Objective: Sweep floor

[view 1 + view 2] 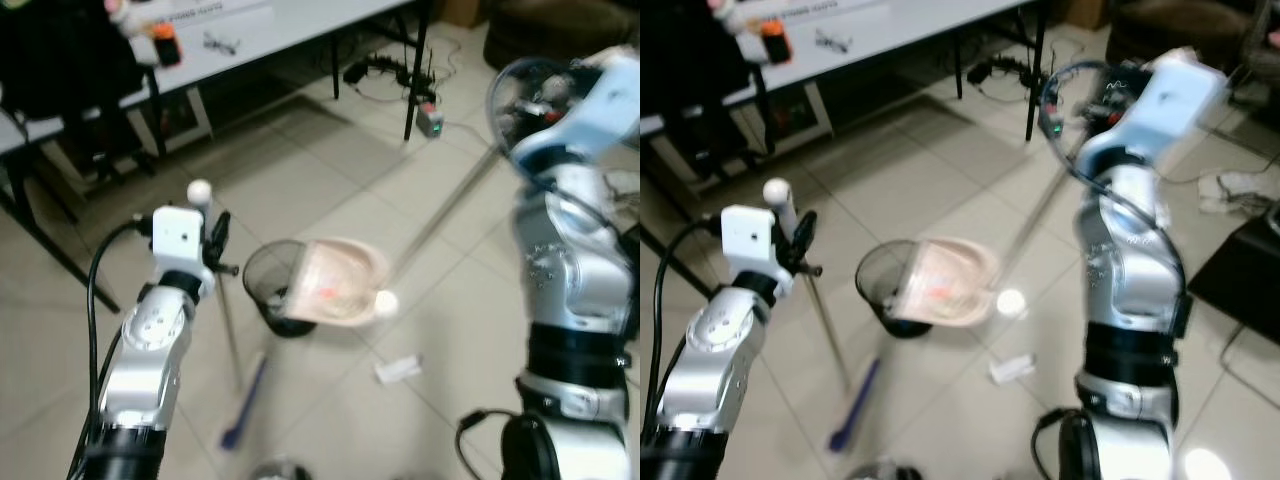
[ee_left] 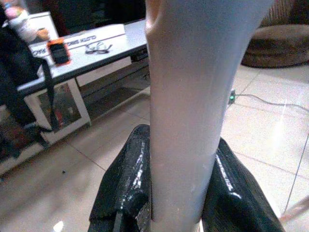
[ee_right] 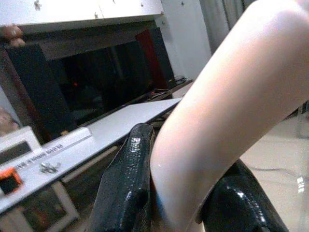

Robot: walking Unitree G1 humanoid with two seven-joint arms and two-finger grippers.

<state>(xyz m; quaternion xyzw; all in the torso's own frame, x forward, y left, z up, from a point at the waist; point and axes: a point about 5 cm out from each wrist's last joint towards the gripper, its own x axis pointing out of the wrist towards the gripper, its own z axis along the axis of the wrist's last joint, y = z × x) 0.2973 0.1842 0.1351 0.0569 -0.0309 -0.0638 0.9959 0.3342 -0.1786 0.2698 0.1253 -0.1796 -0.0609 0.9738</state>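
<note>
The right gripper [image 3: 178, 193] is lost behind the raised arm in the head views, but its wrist camera shows both black fingers [image 3: 126, 183] clamped on the pale dustpan handle [image 3: 217, 111]. That handle [image 1: 445, 215] slants down to the pink dustpan [image 1: 335, 285], tipped over the rim of the black mesh bin [image 1: 262, 280] on the tiled floor [image 1: 330, 170]. The left gripper [image 2: 183, 193] pinches the white broom pole [image 2: 190, 96] (close up it looks like a thick column). Below it the pole [image 1: 230, 340] blurs, and the blue broom head [image 1: 243, 405] is smeared. A white scrap [image 1: 398, 371] lies near the bin. The table [image 2: 101, 46] carries an orange-and-black object [image 2: 59, 50] and glasses [image 2: 98, 47].
</note>
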